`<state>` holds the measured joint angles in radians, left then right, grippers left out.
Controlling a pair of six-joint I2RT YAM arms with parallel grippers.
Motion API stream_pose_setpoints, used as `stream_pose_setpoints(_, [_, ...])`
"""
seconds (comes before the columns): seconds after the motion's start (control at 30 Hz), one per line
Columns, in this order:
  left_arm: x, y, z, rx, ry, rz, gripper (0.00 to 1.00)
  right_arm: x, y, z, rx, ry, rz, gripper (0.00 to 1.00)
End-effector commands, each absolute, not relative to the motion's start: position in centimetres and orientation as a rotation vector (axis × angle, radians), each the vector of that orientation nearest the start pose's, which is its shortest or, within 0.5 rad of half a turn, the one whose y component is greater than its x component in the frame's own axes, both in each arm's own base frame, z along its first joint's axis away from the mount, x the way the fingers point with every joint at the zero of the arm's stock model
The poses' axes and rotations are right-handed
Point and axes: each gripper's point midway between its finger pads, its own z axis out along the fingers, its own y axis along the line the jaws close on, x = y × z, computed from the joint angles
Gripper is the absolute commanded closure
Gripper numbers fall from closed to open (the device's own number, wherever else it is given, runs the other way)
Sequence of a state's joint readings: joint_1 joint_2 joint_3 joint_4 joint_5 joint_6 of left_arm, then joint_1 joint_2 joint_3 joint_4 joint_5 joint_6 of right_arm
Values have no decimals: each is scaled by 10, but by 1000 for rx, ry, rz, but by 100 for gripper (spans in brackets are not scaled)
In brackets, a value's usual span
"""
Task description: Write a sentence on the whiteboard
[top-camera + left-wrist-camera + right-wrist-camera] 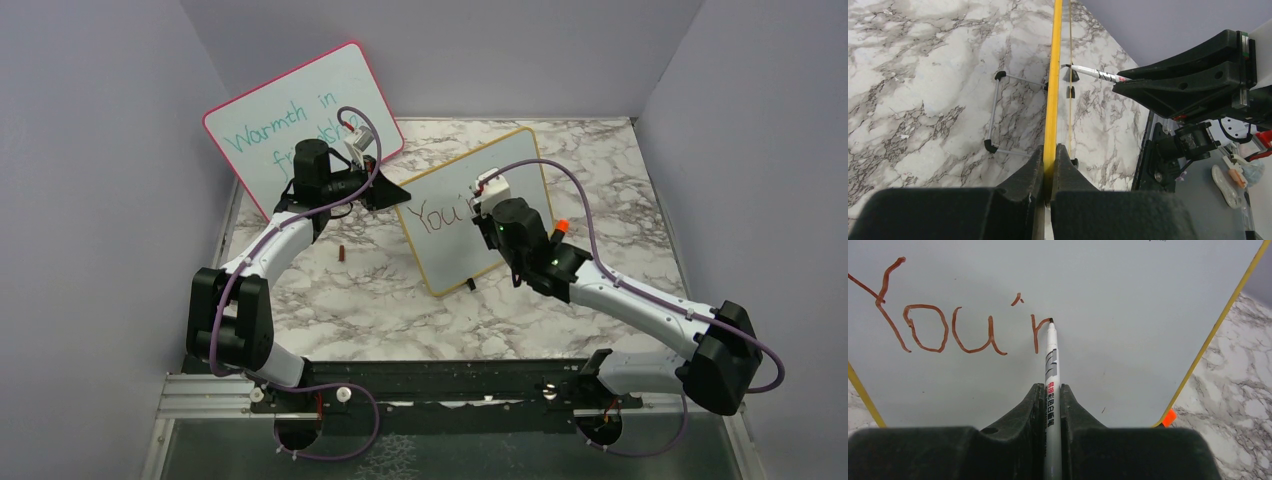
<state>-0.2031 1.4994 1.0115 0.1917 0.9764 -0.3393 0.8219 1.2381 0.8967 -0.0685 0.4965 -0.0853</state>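
- from above, the right arm covers the right half of the whiteboard (455, 235), so only "you'" and part of the "r" of the writing (443, 214) show there.
- the left arm hides the end of the teal words on the pink board (300, 110); "warmth in" reads clearly, the line below is mostly covered.
- the left wrist camera sees the whiteboard edge-on, as a thin yellow strip (1053, 75), and nothing on its face can be read from that side.
- the right wrist camera cuts off the top and bottom of the whiteboard; its yellow frame shows only at the lower left and along the right.
- a small orange thing (1169, 417) peeks from behind the board's lower right edge; what it is cannot be told.
- a small brown piece (343, 253) lies on the marble table (380, 310) near the left arm, too small to identify.
- the left gripper (1049, 157) is closed on the whiteboard's yellow frame, one finger on each side of the edge.
- the right gripper (1050, 395) is clamped on a white marker (1051, 370), whose barrel runs out between the fingers.
- the marker's tip touches the board at the top end of the last letter; the red-brown writing reads "you'r".
- the whiteboard stands tilted on the table, back of centre, just right of the pink board.
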Motion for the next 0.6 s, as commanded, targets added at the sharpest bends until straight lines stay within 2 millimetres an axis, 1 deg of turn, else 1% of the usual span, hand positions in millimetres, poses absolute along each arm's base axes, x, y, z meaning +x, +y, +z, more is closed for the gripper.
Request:
stream_pose_setpoints(0.0, [331, -234, 185, 610, 1975, -1311, 100, 324, 215, 221, -500, 1831, 13, 99])
stream_pose_setpoints(0.17, [332, -234, 184, 608, 1977, -1308, 100, 319, 210, 228, -490, 1820, 28, 99])
stream_pose_setpoints(0.33, [331, -234, 185, 608, 1976, -1308, 100, 315, 202, 221, -484, 1839, 6, 99])
stream_pose_setpoints(0.57, [331, -234, 184, 608, 1978, -1308, 100, 311, 205, 211, -505, 1867, 40, 99])
